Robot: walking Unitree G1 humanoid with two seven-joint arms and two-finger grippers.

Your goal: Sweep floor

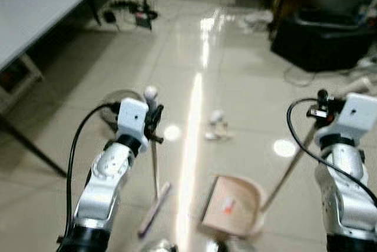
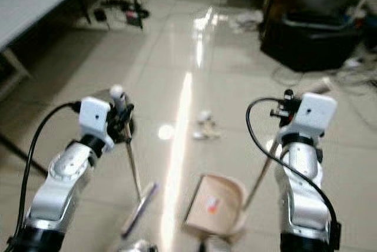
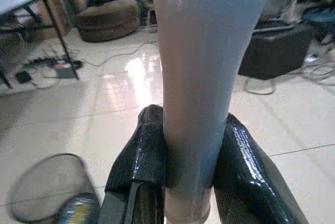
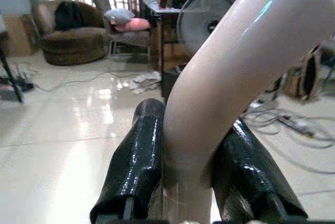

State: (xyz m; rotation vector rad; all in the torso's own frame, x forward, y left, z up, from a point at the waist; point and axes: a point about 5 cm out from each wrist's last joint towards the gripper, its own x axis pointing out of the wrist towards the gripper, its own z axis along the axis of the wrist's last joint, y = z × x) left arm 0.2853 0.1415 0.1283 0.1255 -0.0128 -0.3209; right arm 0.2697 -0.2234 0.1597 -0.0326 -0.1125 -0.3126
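My left gripper (image 1: pixel 154 120) is shut on the pale broom handle (image 3: pixel 201 56), just under its rounded top. The handle slants down to the broom head (image 1: pixel 154 208), which rests on the tiled floor between my arms. To the right, my right gripper (image 1: pixel 321 109) is shut on the beige dustpan handle (image 4: pixel 230 62). That handle runs down to the tan dustpan (image 1: pixel 234 207) on the floor beside the broom head. A small crumpled piece of white litter (image 1: pixel 217 126) lies on the tiles beyond the dustpan.
A grey table (image 1: pixel 41 10) with dark legs stands at the left. A wire mesh wastebasket (image 3: pixel 47 190) sits behind my left arm. A black case (image 1: pixel 321 43), loose cables (image 1: pixel 297 78) and a power strip (image 1: pixel 126 7) lie farther back. An armchair (image 3: pixel 107 9) and a fan (image 4: pixel 204 17) stand beyond.
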